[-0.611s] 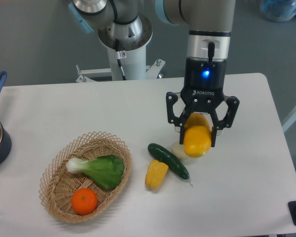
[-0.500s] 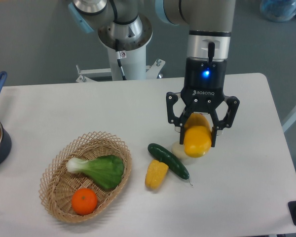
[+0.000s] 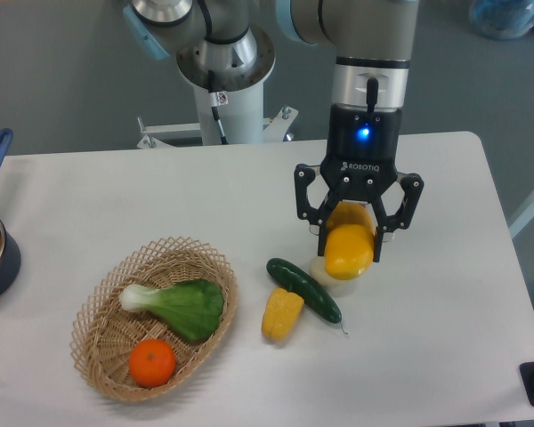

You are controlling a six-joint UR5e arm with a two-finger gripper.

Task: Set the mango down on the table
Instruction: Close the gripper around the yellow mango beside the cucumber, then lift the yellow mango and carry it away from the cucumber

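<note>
Black and angular, the tool (image 3: 349, 252) clamps its two fingers on the mango (image 3: 349, 248), a smooth, glossy yellow-orange fruit held well above the flat white bench (image 3: 436, 311); white lettering on the tool's body reads ROBOTIQ beneath a blue light. Nearby lie a dark green cucumber (image 3: 303, 290) and a bumpy yellow corn cob (image 3: 282, 313). A woven wicker basket (image 3: 102, 342) holds leafy bok choy (image 3: 180, 305) and a round orange (image 3: 152, 363).

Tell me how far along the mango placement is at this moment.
Done: the mango is out over the table, right of the cucumber and corn, away from the basket. In hand: the gripper holds it between its fingers, well above the surface, not touching it. Left: lower it, release and withdraw.
</note>
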